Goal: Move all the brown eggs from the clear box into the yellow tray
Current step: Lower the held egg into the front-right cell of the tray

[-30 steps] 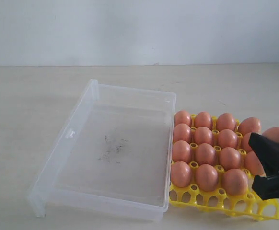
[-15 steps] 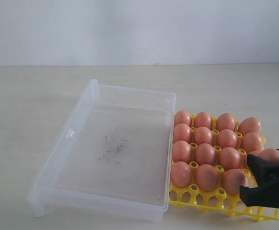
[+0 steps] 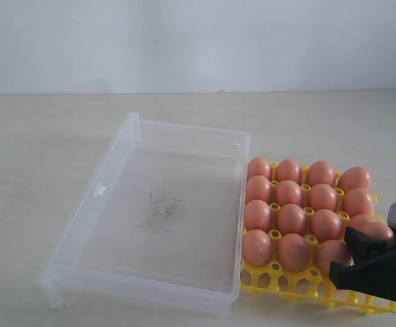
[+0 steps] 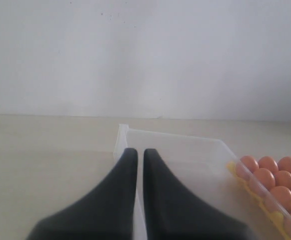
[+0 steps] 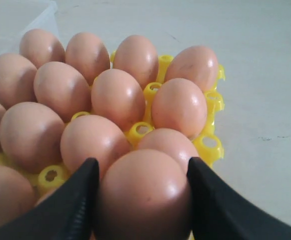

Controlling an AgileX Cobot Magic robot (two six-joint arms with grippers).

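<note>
Brown eggs (image 3: pixel 292 219): fifteen in one yellow tray (image 3: pixel 277 271), one between right fingers (image 5: pixel 70 210).

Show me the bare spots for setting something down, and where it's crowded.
Free: floor of the clear rectangular plastic box; the beige tabletop left of and behind it. Crowded: the yellow plastic egg tray, packed with brown oval eggs.

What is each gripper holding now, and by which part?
The right gripper holds one brown egg, fingers on its two opposite sides. The left gripper holds nothing.
</note>
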